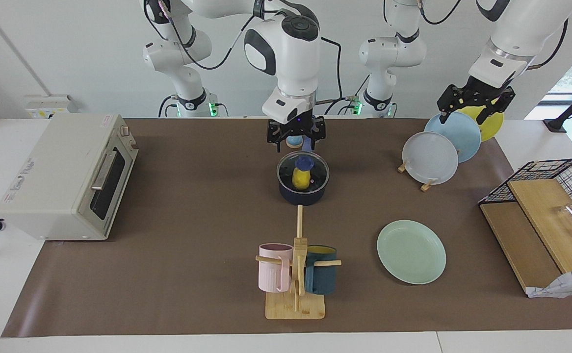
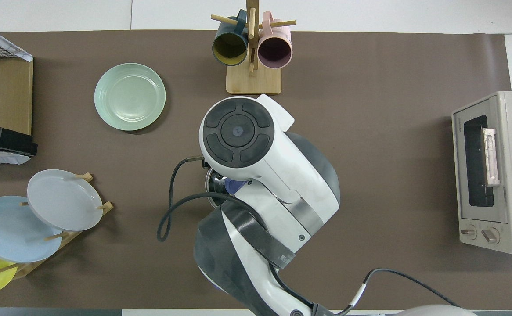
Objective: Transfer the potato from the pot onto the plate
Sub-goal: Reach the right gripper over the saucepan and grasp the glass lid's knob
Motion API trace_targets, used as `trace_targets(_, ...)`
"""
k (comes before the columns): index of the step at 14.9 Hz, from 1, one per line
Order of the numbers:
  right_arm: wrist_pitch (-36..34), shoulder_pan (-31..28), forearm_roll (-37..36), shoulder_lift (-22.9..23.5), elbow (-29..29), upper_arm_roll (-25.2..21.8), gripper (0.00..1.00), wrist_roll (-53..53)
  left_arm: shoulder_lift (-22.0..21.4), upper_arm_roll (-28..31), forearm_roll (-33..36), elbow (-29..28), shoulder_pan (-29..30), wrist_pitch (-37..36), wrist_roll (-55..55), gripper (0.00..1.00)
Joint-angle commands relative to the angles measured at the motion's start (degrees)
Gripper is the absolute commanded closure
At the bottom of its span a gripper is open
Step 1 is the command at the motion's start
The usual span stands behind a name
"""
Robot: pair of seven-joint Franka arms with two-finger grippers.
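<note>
The dark navy pot (image 1: 303, 192) stands mid-table, nearer the robots than the mug tree. A clear lid with a blue knob (image 1: 304, 162) appears to sit on it. The yellow potato (image 1: 300, 179) shows inside through the lid. My right gripper (image 1: 296, 139) hangs open well above the pot, toward its mug-tree side. In the overhead view the right arm hides the pot except a sliver of rim (image 2: 209, 186). The mint-green plate (image 1: 411, 251) (image 2: 129, 96) lies empty toward the left arm's end. My left gripper (image 1: 462, 116) (image 2: 1, 142) waits open, raised over the plate rack.
A plate rack (image 1: 426, 185) holds a grey-white plate (image 1: 429, 158), a light blue plate (image 1: 455, 135) and a yellow plate. A mug tree (image 1: 296, 274) carries pink and teal mugs. A toaster oven (image 1: 67, 176) stands at the right arm's end. A wire basket (image 1: 551, 171) with wooden boards stands at the left arm's end.
</note>
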Motion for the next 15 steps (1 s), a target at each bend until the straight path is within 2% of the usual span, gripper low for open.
trace_targets(1, 3.5, 0.0, -0.5, -0.8, -3.5, 0.1, 0.00, 0.8, -0.4, 0.1, -0.9, -0.3, 0.2, 0.8, -0.1, 0.00)
trace_targets(6, 10.3, 1.8, -3.3, -0.8, -11.3, 0.1, 0.00, 2.1, -0.4, 0.1, -0.9, -0.3, 0.1, 0.8, -0.2, 0.00)
trace_targets(9, 11.1, 2.5, -4.5, -1.5, -15.3, 0.1, 0.00, 1.8, -0.4, 0.1, -0.9, -0.3, 0.1, 0.8, -0.2, 0.00)
trace_targets(15, 15.0, 3.0, -4.5, -2.8, -19.0, 0.1, 0.00, 2.2, -0.4, 0.1, -0.9, -0.3, 0.1, 1.0, -0.2, 0.00)
